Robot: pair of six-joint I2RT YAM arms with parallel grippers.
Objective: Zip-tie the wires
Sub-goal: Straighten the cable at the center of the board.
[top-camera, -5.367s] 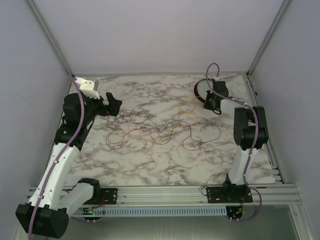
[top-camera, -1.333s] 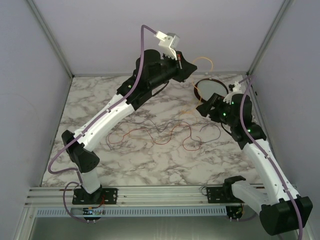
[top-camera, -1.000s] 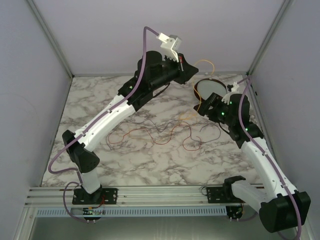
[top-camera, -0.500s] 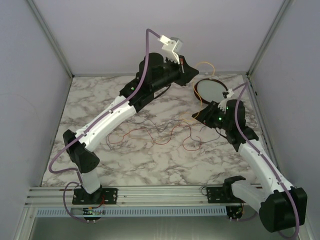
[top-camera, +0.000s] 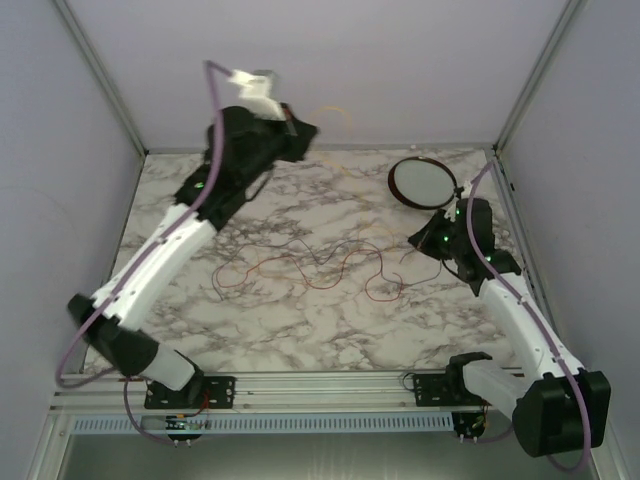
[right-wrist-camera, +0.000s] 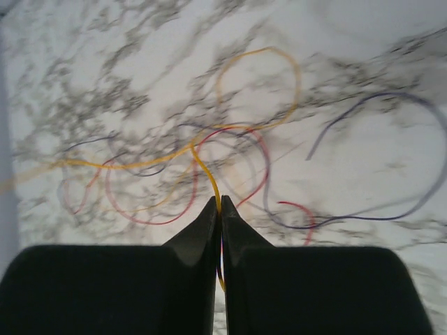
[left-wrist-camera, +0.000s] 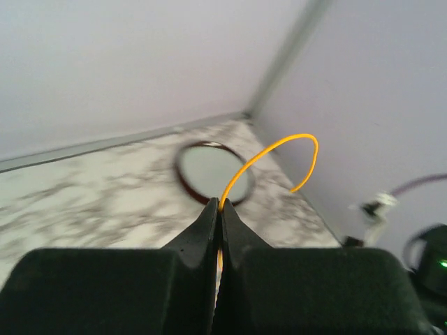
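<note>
The wires [top-camera: 310, 262] lie in a loose red, dark and orange tangle on the marble table's middle. My left gripper [top-camera: 303, 133] is raised high over the back left, shut on a thin yellow wire [left-wrist-camera: 269, 149] that arcs out past its tips [left-wrist-camera: 218, 204]. My right gripper [top-camera: 417, 240] hangs low at the tangle's right end. In the right wrist view it [right-wrist-camera: 218, 202] is shut on the same colour of yellow wire [right-wrist-camera: 202, 167], which runs off to the left over red loops [right-wrist-camera: 150, 209] and a dark strand [right-wrist-camera: 363, 112].
A dark-rimmed round white dish [top-camera: 421, 180] sits at the back right, also in the left wrist view as a blurred dish [left-wrist-camera: 209, 167]. Grey walls and corner posts close in the table. An aluminium rail [top-camera: 330, 385] runs along the near edge.
My right gripper has closed on the yellow wire and pulled back toward the right. My left arm has swung left and higher, carrying its end of the yellow wire.
</note>
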